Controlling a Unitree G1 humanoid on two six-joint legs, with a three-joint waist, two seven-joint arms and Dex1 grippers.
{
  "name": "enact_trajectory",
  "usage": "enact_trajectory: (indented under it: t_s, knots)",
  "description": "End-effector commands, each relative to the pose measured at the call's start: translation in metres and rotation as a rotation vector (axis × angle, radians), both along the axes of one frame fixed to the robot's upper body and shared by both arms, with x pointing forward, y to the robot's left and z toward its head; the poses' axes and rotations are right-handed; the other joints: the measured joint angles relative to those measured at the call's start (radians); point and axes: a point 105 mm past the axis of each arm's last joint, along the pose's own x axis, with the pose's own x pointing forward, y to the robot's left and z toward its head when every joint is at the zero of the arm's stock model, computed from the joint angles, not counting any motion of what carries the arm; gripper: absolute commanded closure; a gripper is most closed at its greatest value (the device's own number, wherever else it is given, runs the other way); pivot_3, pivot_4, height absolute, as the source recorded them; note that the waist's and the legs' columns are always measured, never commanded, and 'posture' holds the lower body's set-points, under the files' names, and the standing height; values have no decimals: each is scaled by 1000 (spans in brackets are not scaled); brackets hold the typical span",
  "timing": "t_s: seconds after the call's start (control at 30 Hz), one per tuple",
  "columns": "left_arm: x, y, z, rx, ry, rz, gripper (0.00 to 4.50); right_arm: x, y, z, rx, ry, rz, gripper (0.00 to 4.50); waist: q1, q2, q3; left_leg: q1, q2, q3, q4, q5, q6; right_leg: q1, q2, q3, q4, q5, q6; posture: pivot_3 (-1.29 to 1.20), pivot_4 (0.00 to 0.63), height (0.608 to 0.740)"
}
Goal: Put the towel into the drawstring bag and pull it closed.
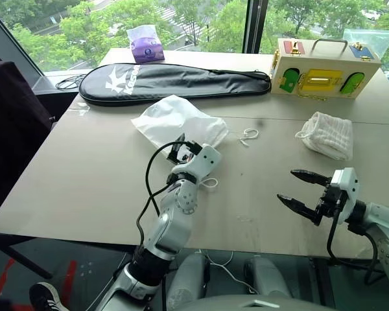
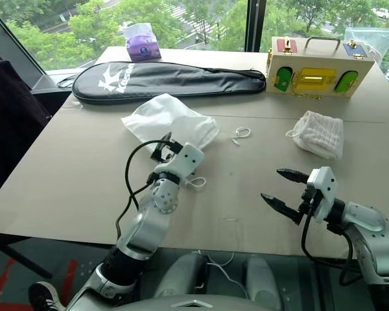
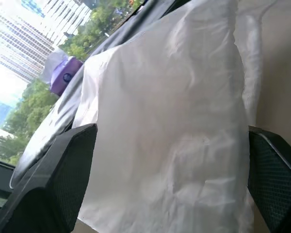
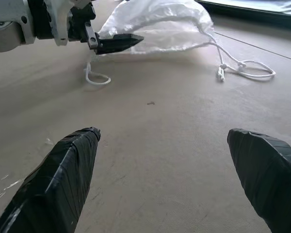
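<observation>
A: Lying crumpled mid-table, the drawstring bag [image 1: 175, 122], just in front of the black racket case [image 1: 175, 80]. Trailing off toward the centre and down by the wrist, the cord loops [image 1: 248, 135].

B: Sitting well apart, over on the right side of the table [image 1: 78, 181], the towel [image 1: 325, 134]. Still outside the bag, so nothing done yet.

A: Hovering right at the bag's near edge, the left gripper [image 1: 180, 150], jaws spread wide, holding nothing. Framing the white fabric on both sides in the wrist view, the fingers [image 3: 63, 179].

B: Waiting low over bare tabletop, the right gripper [image 1: 301, 189], jaws also wide apart, empty, short of the towel.

A: Risking pinching both layers of that thin fabric together, probably, and sealing the mouth instead of opening it.

B: Also risking snagging the loose cord near the left wrist, dragging the bag along. Possibly pushing the bag against the case rather than lifting it.
</observation>
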Motion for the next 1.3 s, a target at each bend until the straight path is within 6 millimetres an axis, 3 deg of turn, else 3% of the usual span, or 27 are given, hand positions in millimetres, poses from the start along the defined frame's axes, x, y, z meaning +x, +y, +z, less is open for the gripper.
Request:
enact_trajectory:
  t_s: [0.03,0.17,0.3,0.37,0.63,0.8,1.0,1.23,1.3]
  knots:
    - [-2,4,19,-23,-105,21,22,1,0,8,2,-42,7,0,0,0,0,0,0,0,0,0,0,0,0,0,0,0,0,0,150,740]
    - [2,10,0,-31,-50,52,22,2,-2,8,-2,-50,2,0,0,0,0,0,0,0,0,0,0,0,0,0,0,0,0,0,150,740]
    - [2,12,0,-38,-68,59,22,4,-5,8,-6,-60,-8,0,0,0,0,0,0,0,0,0,0,0,0,0,0,0,0,0,150,740]
    - [2,14,2,-47,-84,59,774,5,-5,8,-8,-64,-12,0,0,0,0,0,0,0,0,0,0,0,0,0,0,0,0,0,150,740]
    - [-1,21,12,-78,-138,56,4479,9,-4,9,0,-92,-18,0,0,0,0,0,0,0,0,0,0,0,0,0,0,0,0,0,150,740]
    - [-7,25,13,-106,-102,-5,4479,23,-11,24,60,-158,-112,0,0,0,0,0,0,0,0,0,0,0,0,0,1,0,0,0,150,740]
    - [-6,37,26,-169,-108,3,4479,78,-65,41,10,-224,-558,0,0,0,0,1,0,1,1,0,0,0,-1,1,1,0,0,0,150,740]
    - [17,34,56,-291,-79,-20,4479,114,-111,71,129,-164,-808,0,-1,0,0,-1,-1,1,1,0,0,0,3,-1,1,0,0,0,150,740]
    - [23,36,60,-296,-48,-18,4479,125,-132,70,122,-102,-917,0,-3,0,0,-1,-1,1,0,0,0,0,4,0,1,0,0,0,150,740]
